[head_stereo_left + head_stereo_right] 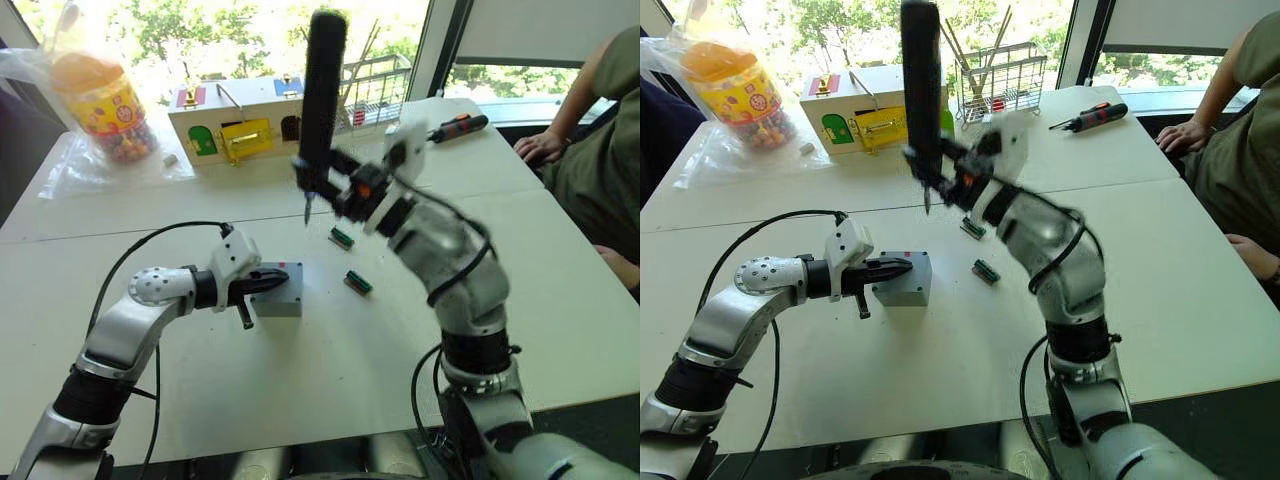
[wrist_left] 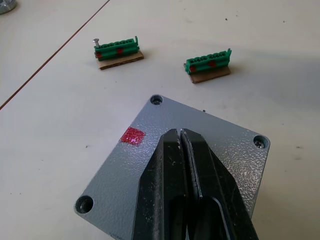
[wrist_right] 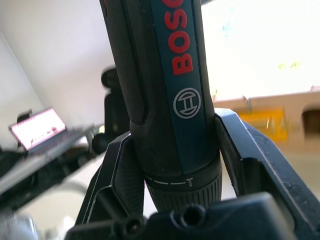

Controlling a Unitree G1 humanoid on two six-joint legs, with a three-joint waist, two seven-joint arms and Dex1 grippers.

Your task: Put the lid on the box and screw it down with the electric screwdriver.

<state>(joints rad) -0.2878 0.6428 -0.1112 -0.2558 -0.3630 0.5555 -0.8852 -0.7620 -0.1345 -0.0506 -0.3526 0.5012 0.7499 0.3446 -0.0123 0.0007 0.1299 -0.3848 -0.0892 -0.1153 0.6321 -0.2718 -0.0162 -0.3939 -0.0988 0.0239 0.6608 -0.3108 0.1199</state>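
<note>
The grey lid [image 2: 120, 175], with a screw hole at each corner and a red mark on top, lies on the small grey box [image 1: 283, 298] in the middle of the table. My left gripper [image 1: 278, 279] is shut, and its fingertips [image 2: 172, 142] lie across the lid's top. My right gripper [image 1: 332, 178] is shut on the electric screwdriver [image 1: 322, 90]. The black tool stands upright above the table, behind and to the right of the box. Its bit [image 1: 307, 212] points down and is well clear of the lid.
Two green terminal blocks [image 1: 342, 237] [image 1: 358, 282] lie right of the box, one with a loose screw [image 2: 95, 41] on it. At the back stand a wooden box with coloured doors [image 1: 235, 125], a candy jar [image 1: 105, 105], a wire basket [image 1: 375, 85] and a red-and-black hand screwdriver [image 1: 458, 127]. A person [image 1: 590, 130] sits at the right.
</note>
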